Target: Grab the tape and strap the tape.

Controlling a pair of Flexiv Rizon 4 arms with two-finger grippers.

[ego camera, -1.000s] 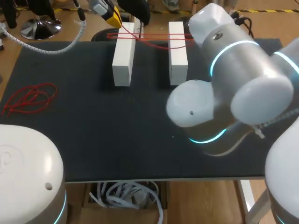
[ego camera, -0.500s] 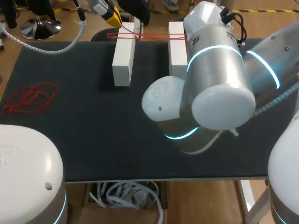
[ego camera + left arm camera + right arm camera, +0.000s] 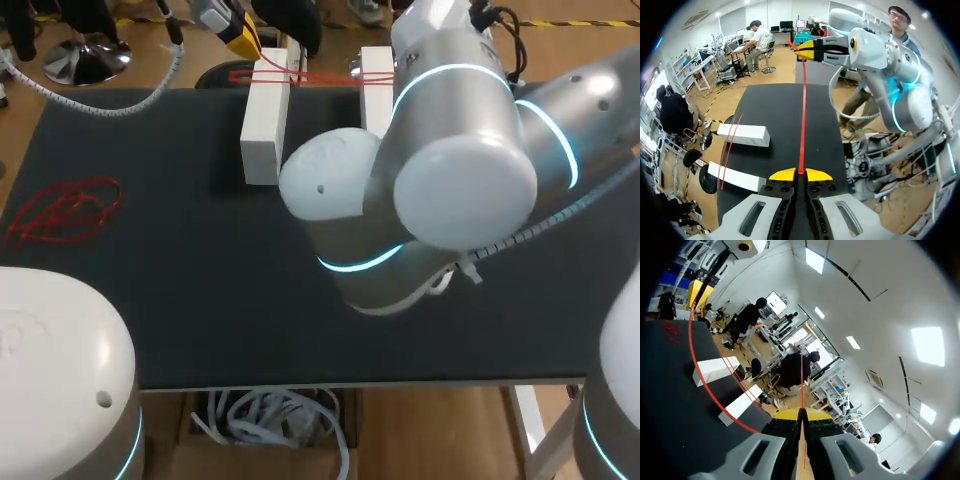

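Two grippers: your left gripper and right gripper each pinch the red tape, fingers closed.
Tape: slack between them.
White blocks: tape crosses their far ends.

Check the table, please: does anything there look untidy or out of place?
Yes. A tangled heap of red string lies loose near the left edge of the table, far from the two white blocks. The other string hangs slack between the left gripper and the right gripper.

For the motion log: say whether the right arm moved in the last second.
Yes. The right arm has swung left, toward the left white block, now covering much of the right white block.
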